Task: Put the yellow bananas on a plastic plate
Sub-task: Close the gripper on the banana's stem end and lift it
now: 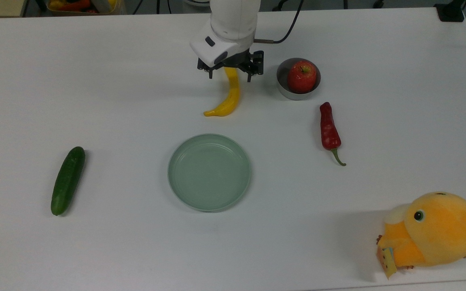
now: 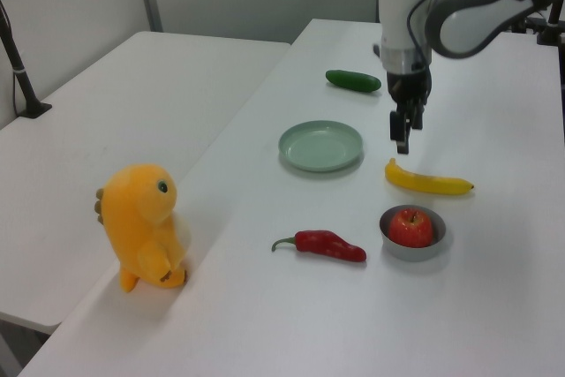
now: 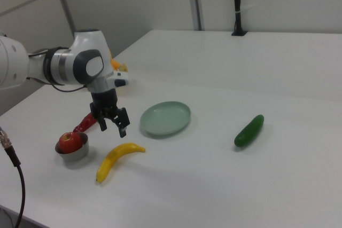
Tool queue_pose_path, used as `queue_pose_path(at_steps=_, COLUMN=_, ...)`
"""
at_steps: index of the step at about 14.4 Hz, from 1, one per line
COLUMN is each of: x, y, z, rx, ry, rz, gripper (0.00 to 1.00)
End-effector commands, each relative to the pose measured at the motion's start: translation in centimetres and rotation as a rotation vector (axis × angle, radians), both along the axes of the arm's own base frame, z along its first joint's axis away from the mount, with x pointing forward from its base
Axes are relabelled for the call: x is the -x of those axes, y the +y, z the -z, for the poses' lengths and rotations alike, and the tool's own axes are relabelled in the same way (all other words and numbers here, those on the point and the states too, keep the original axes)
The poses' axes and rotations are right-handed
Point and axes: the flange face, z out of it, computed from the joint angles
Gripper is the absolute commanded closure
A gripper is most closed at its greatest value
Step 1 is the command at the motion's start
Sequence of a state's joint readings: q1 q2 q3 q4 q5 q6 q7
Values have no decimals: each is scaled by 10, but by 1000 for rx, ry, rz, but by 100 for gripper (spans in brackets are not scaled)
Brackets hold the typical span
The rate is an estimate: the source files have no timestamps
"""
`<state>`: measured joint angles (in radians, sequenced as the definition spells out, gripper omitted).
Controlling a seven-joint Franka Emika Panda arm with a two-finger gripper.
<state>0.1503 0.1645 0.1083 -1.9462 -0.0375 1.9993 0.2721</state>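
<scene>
Gripper: I had the gripper [image 1: 230, 76] hanging above the banana's [image 1: 229, 99] far end, fingers spread wide, holding nothing, ready to straddle it.
Banana: it lay flat on the table [image 1: 95, 81], near the plate [image 1: 209, 172] but apart from it.
Plate: it held nothing, awaiting 1 banana.

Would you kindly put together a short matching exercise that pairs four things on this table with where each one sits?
Things:
1. apple
2. yellow banana
3. cucumber
4. plush toy

Places:
A. under the open gripper
B. inside the grey bowl
C. at the table corner, the top view's lower right
D. to the top view's left of the empty green plate

Pairs: 1-B, 2-A, 3-D, 4-C
</scene>
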Motion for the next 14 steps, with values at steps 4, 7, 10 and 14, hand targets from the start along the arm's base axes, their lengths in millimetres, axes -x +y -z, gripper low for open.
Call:
queue_pose_path(at_steps=4, x=17, y=25, z=60, rx=25, ry=60, rz=17, gripper=0)
queue_pose_path(at_steps=7, x=20, y=25, z=90, rx=33, ry=96, rz=15, gripper=0)
queue_pose_path(at_steps=10, x=21, y=27, z=95, rx=55, ry=77, rz=6, gripper=81)
queue_pose_path(at_steps=14, x=13, y=27, z=81, rx=41, ry=34, rz=15, gripper=91)
